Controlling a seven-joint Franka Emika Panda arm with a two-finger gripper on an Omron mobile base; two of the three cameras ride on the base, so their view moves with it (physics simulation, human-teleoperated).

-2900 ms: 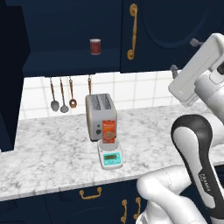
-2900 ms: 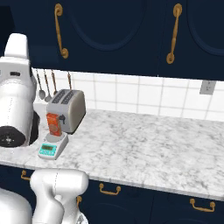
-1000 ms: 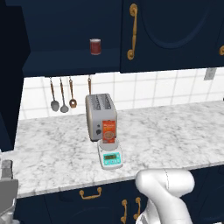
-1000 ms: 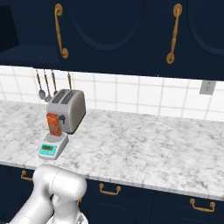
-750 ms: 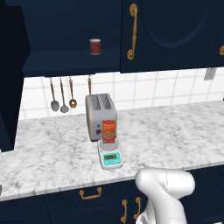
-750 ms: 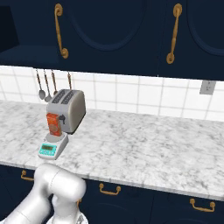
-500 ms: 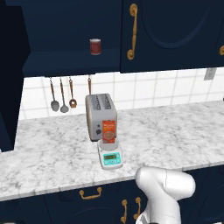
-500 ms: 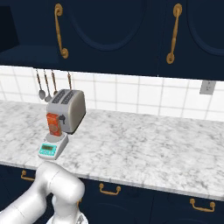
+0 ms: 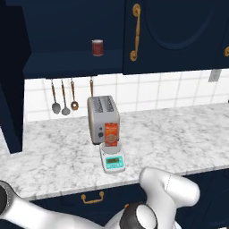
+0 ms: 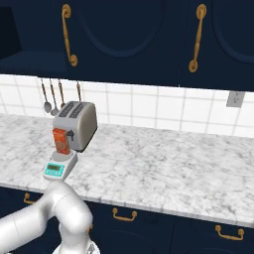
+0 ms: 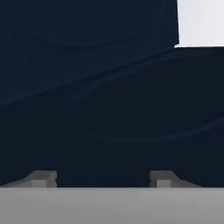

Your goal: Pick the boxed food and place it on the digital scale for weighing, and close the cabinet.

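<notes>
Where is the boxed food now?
The boxed food stands upright on the digital scale, directly in front of the toaster, near the marble counter's middle in the left base view and on its left part in the right base view.

Boxed food (image 9: 111,134) orange-red; digital scale (image 9: 112,159) pale teal, green display; cabinet (image 9: 170,36) dark navy, brass handles; counter (image 9: 179,134) grey-veined marble.

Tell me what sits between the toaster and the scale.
The orange box stands on the scale, directly in front of the toaster; both base views show it.

Two fingers (image 11: 43,178) stand apart, nothing between them, close before a dark navy arched panel (image 11: 131,109).
</notes>
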